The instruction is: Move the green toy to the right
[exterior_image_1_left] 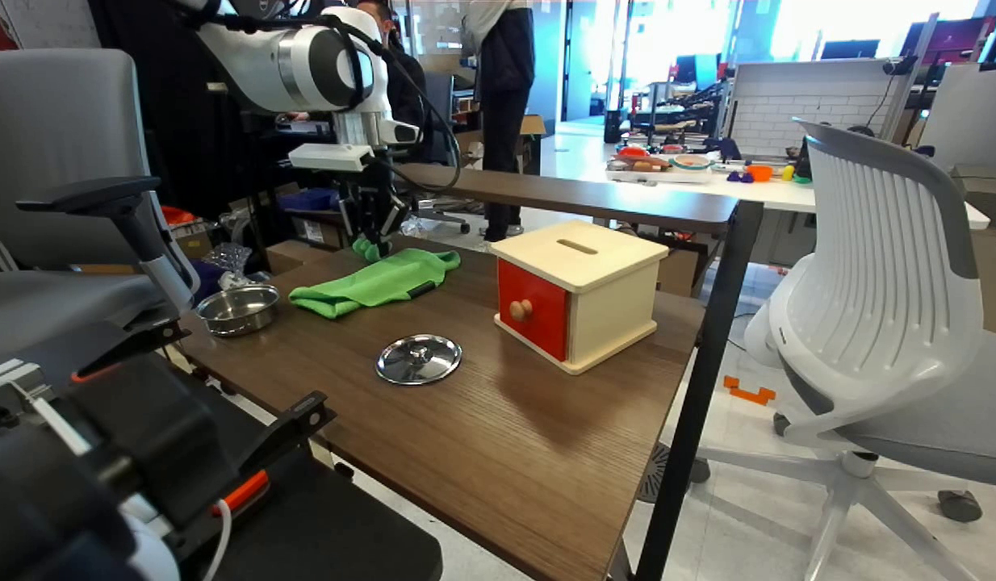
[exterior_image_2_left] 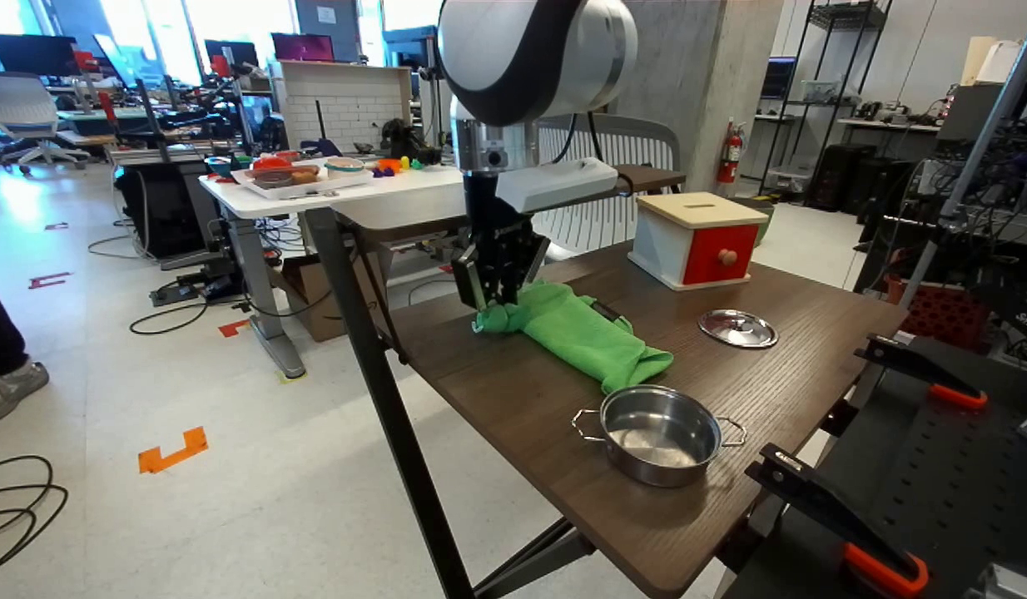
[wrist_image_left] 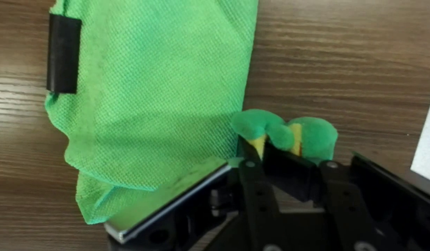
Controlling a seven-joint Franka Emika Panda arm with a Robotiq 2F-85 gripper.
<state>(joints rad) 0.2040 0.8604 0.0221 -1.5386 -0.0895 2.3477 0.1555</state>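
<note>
"What's the gripper (wrist_image_left: pixel 265 151) doing at your end?"

"From my screen, its tips are drawn in, pinching the toy (wrist_image_left: pixel 281 136) (I count 3 green lobes and 2 yellow patches poking out past them). I can't tell if the toy bears on the table (exterior_image_1_left: pixel 498 452) or hangs just above it."

"Where's that, exactly?"

"At the long edge of the cloth (wrist_image_left: pixel 166 80); in the wrist view 1 lobe overlaps that edge. In both exterior views I see the toy directly under the tips, well apart from the box (exterior_image_1_left: pixel 603 303)."

"And the cloth?"

"Lying folded and rumpled, its black tag (wrist_image_left: pixel 64 54) on the side away from the toy."

"What else have you got?"

"The pot (exterior_image_2_left: pixel 659 470), upright with 2 handles out, near the cloth's far end. The lid (exterior_image_1_left: pixel 419 361) lies knob up, roughly between the pot and the box. The box shows me a slot in its top and a red front (exterior_image_1_left: pixel 546 313) with 1 round knob."
</note>
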